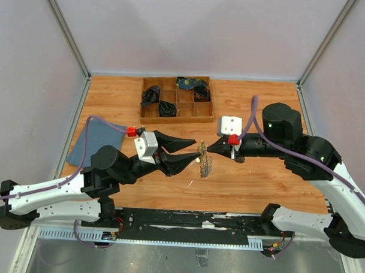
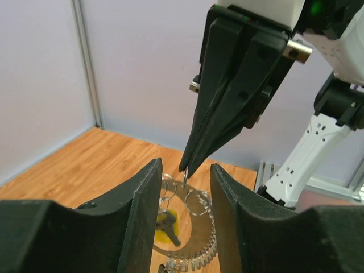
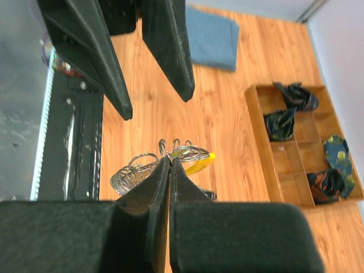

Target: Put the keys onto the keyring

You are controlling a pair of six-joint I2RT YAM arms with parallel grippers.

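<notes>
The keyring (image 1: 204,156) hangs above the middle of the table, a thin metal loop with a short yellow piece (image 3: 200,164). My right gripper (image 3: 170,161) is shut on the loop's top edge. Silvery coils (image 3: 131,174) bunch along the loop's lower side, and one dark-headed key (image 2: 168,224) lies against the yellow piece. My left gripper (image 1: 197,149) stands open just left of the ring. Its two fingers (image 2: 141,211) frame the ring without touching it. In the left wrist view the right gripper (image 2: 186,168) pinches the loop from above.
A wooden compartment tray (image 1: 148,118) with dark bundles stands at the back centre. A blue cloth (image 1: 96,140) lies at the left. A black rail (image 1: 185,223) runs along the near edge. White walls close in the table.
</notes>
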